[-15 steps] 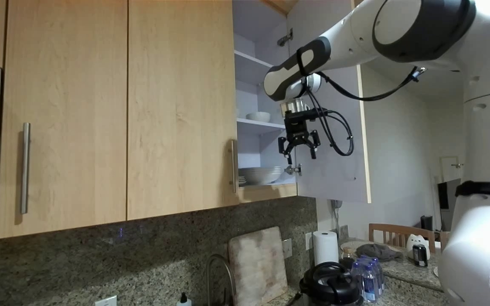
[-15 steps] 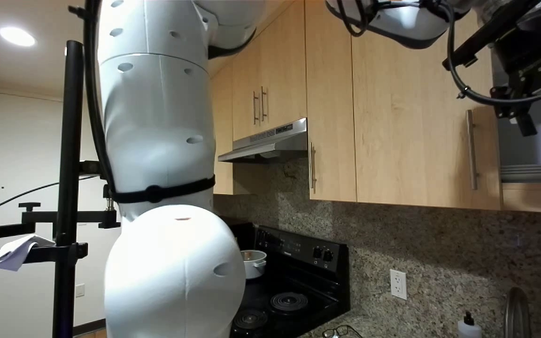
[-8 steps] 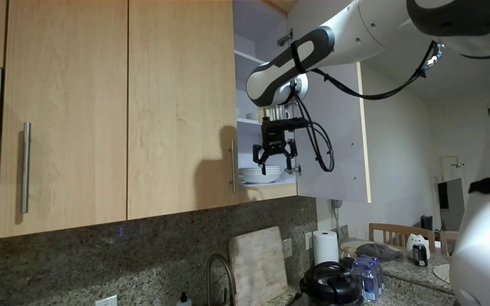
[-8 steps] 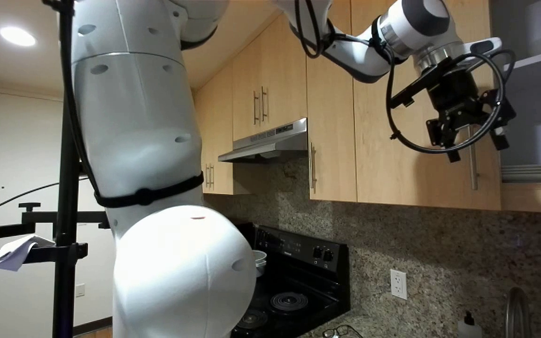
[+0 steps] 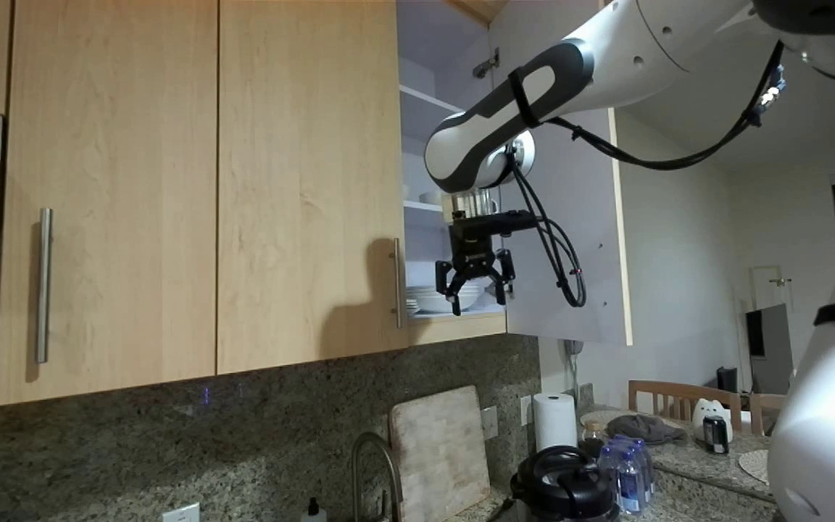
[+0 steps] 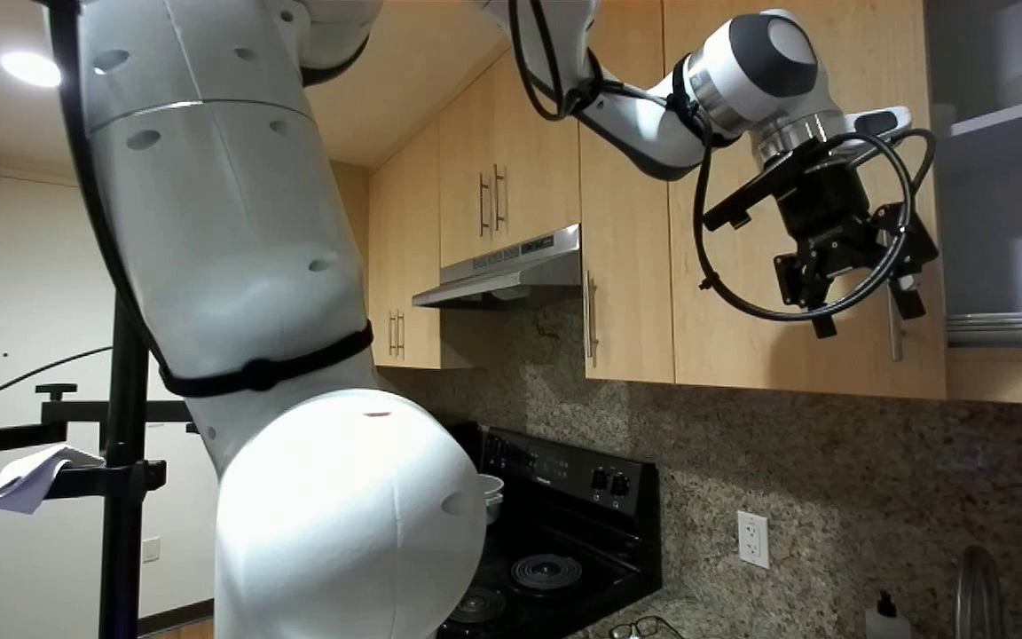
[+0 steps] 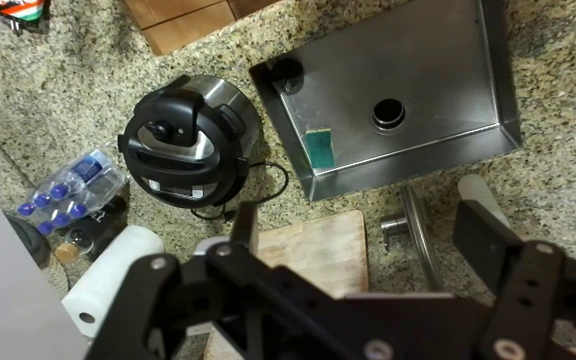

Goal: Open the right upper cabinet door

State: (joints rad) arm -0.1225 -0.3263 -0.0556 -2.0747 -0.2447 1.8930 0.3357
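Observation:
The right upper cabinet door [image 5: 601, 290] stands wide open in an exterior view, its pale inner face showing behind my arm. Its outer wood face and handle are hidden. A pale panel at the lower left of the wrist view [image 7: 3, 290] appears to be this door. White shelves with white dishes [image 5: 425, 299] show in the opening. My gripper [image 5: 478, 301] is open and empty, in front of the lower part of the opening, apart from the door. It also shows in an exterior view [image 6: 866, 317] and the wrist view [image 7: 365, 235].
A shut wider wood door [image 5: 301, 181] with a bar handle [image 5: 399, 290] is beside the opening. Below are a cutting board [image 7: 313, 245], faucet [image 7: 418, 235], sink [image 7: 418, 75], black pressure cooker [image 7: 183, 145], water bottles [image 7: 83, 180] and a paper towel roll [image 7: 113, 275].
My gripper has moved down, and toward the left in both exterior views, ending lower in front of the opening. Its fingers stay open. The open cabinet door has not moved.

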